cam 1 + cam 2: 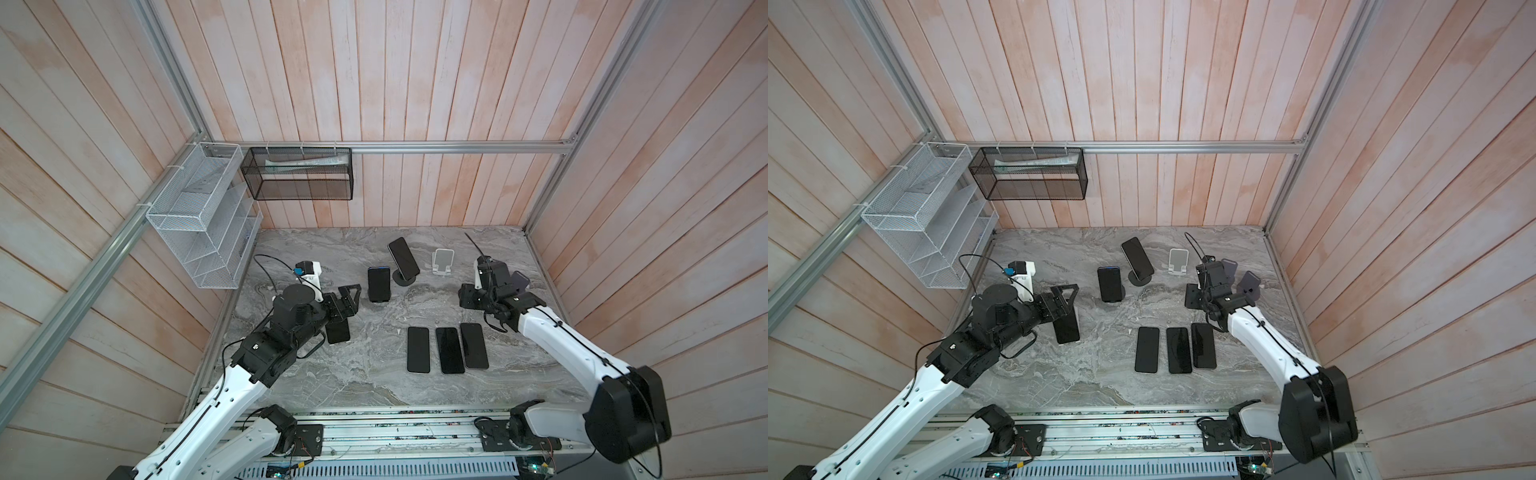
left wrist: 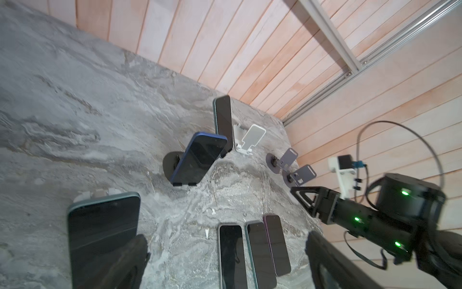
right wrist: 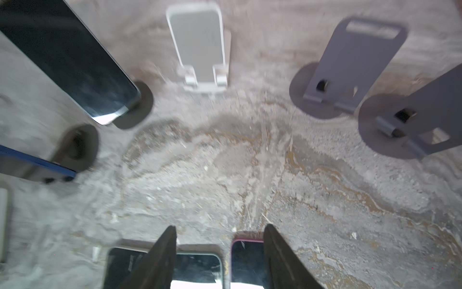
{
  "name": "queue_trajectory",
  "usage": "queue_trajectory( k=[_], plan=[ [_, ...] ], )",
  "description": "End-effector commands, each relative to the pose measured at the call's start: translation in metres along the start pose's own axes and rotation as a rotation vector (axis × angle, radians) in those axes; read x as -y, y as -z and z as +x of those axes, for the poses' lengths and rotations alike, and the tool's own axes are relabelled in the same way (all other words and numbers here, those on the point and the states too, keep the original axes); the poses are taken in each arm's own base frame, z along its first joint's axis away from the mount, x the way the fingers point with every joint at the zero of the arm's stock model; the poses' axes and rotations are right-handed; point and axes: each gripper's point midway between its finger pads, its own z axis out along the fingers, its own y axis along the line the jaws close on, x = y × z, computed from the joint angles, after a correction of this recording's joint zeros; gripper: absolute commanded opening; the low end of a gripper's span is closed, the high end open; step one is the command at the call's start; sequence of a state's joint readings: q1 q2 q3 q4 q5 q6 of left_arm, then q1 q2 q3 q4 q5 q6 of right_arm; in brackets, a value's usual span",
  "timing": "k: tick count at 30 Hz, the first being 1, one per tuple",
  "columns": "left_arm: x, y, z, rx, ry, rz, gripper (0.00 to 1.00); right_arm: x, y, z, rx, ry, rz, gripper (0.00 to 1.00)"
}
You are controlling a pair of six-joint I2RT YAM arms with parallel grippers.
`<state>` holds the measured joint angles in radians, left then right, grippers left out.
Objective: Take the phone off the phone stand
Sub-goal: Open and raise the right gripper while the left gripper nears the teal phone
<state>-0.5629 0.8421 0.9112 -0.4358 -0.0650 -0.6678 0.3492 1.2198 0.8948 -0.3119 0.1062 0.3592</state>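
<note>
Blue phone leans on its stand, long axis rising toward the back wall; left gripper wide, right gripper parted, both empty

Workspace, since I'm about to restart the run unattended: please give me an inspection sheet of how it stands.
Surface: marble table, no spills seen.
Job's things: blue phone and dark phone lean on black stands; third phone beside the left gripper, white stand parts behind it; three flat phones in a row.
Clutter: white stand and two purple stands, all empty.
Grippers: left gripper open, right gripper open above the flat phones, neither holding anything.
Cables: black cable loops at both wrists; none seen across a phone.
Surroundings: plank walls, white mesh rack, black mesh basket holding pale papers.
</note>
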Motion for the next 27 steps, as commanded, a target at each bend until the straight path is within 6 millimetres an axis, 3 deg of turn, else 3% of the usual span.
queue_trajectory(
  k=[1, 5, 9, 13, 16, 21, 27],
  plan=[
    [-0.015, 0.009, -0.015, 0.053, -0.071, -0.112, 1.0, -0.012, 0.027, -0.034, 0.221, -0.015, -0.091, 0.65],
    [-0.024, 0.008, -0.015, 0.038, -0.082, -0.173, 1.0, -0.028, 0.061, -0.059, 0.423, -0.056, -0.231, 0.74],
    [-0.042, 0.007, -0.01, 0.025, -0.087, -0.263, 1.0, -0.044, 0.071, -0.059, 0.467, -0.056, -0.356, 0.75],
    [-0.058, -0.002, 0.003, -0.023, -0.072, -0.346, 1.0, -0.055, 0.061, -0.042, 0.415, -0.04, -0.431, 0.77],
    [-0.066, -0.013, 0.015, -0.078, -0.067, -0.389, 1.0, -0.051, 0.05, -0.031, 0.384, -0.041, -0.412, 0.79],
    [-0.083, -0.028, 0.035, -0.159, -0.079, -0.502, 1.0, -0.043, 0.041, -0.023, 0.369, -0.049, -0.373, 0.82],
    [-0.102, -0.04, 0.045, -0.158, -0.092, -0.599, 1.0, -0.045, 0.039, -0.017, 0.35, -0.051, -0.386, 0.88]
  ],
)
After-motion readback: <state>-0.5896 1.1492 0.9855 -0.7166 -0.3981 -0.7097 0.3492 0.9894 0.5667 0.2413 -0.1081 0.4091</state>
